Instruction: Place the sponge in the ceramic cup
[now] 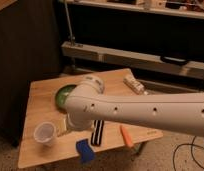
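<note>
Sponge (85, 150), bright blue, lies flat at the front edge of the wooden table (39, 95), outside the ceramic cup (45, 134); the cup stands upright near the front left corner, apart from the sponge, only its own pale inside showing; the green bowl (65, 94) sits further back, half hidden by the white arm (145, 112), its contents impossible to tell; the gripper (71, 121) hangs low under the arm between cup and striped bar (98, 132), jaws spread wide, gripping nothing; an orange stick (127, 136) lies right of the bar
</note>
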Controlling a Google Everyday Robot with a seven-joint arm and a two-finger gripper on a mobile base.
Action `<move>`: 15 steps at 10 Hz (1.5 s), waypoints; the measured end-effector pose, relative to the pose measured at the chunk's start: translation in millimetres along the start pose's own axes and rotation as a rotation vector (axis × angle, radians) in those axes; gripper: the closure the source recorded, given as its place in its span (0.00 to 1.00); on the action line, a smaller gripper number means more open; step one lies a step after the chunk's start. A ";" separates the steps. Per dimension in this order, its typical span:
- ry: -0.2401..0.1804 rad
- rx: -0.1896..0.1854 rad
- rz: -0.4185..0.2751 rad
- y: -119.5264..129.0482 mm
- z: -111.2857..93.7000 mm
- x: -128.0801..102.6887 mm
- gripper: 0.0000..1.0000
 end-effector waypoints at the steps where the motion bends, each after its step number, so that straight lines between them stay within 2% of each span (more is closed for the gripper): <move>1: 0.002 -0.039 -0.041 2.7 6.1 -0.2 0.20; 2: 0.002 -0.071 -0.083 1.2 6.5 -0.7 0.20; 3: -0.001 -0.088 -0.139 0.3 5.9 -2.4 0.20; 5: -0.011 -0.157 -0.231 2.4 12.8 -4.0 0.20; 6: -0.027 -0.163 -0.230 7.6 16.1 -1.2 0.20; 8: -0.059 -0.142 -0.228 10.9 30.1 -4.0 0.20; 11: -0.060 -0.086 -0.200 21.4 60.9 -7.2 0.20; 15: -0.066 -0.080 -0.194 23.0 109.1 -13.3 0.20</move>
